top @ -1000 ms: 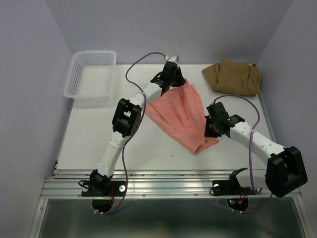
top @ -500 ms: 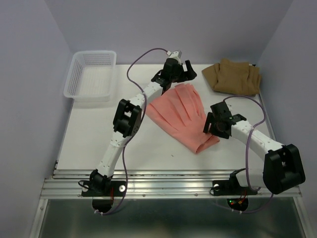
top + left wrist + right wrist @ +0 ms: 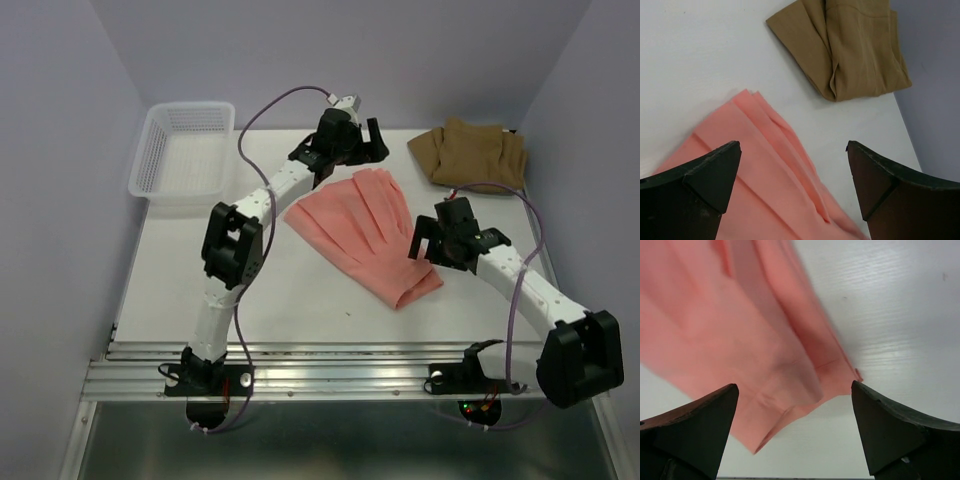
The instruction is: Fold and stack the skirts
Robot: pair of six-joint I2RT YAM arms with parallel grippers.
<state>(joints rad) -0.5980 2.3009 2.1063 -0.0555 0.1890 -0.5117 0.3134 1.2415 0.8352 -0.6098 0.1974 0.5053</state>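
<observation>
Both grippers, left [image 3: 792, 146] and right [image 3: 795, 386], now hang off the pink skirt [image 3: 360, 232] they pinched a second ago, fingers spread wide and empty. Lilac walls [image 3: 400, 50] enclose a white table [image 3: 200, 280]. The pink skirt lies flat mid-table, pleated, narrowing toward the near right. A tan skirt [image 3: 470, 155] sits folded at the far right corner, and a white basket [image 3: 143, 152] at the far left.

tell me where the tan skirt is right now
In the top view the tan skirt lies bunched at the far right corner of the table, apart from the pink skirt spread mid-table; the white basket sits at the opposite far left corner.
</observation>
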